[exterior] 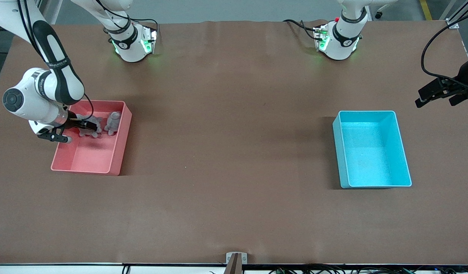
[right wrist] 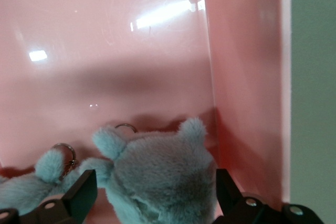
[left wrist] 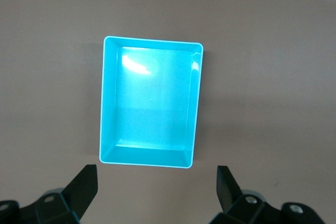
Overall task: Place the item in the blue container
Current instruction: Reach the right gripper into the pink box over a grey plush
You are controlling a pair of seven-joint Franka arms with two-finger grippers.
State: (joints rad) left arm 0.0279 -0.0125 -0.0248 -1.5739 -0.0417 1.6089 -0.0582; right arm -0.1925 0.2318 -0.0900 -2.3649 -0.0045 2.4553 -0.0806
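The blue container (exterior: 371, 148) stands empty toward the left arm's end of the table, and the left wrist view shows its bare floor (left wrist: 149, 103). Two grey plush toys lie in the pink bin (exterior: 91, 158) at the right arm's end. My right gripper (exterior: 82, 125) is down inside that bin, open, its fingers (right wrist: 81, 192) on either side of one plush toy (right wrist: 157, 182). The other plush toy (exterior: 112, 122) lies beside it, with its key ring showing (right wrist: 31, 190). My left gripper (exterior: 433, 95) hangs open and empty over the bare table beside the blue container (left wrist: 157, 187).
The brown table top (exterior: 234, 152) stretches between the two bins. The pink bin's wall (right wrist: 247, 87) rises close beside the straddled toy. Both arm bases (exterior: 133, 43) stand along the edge farthest from the front camera.
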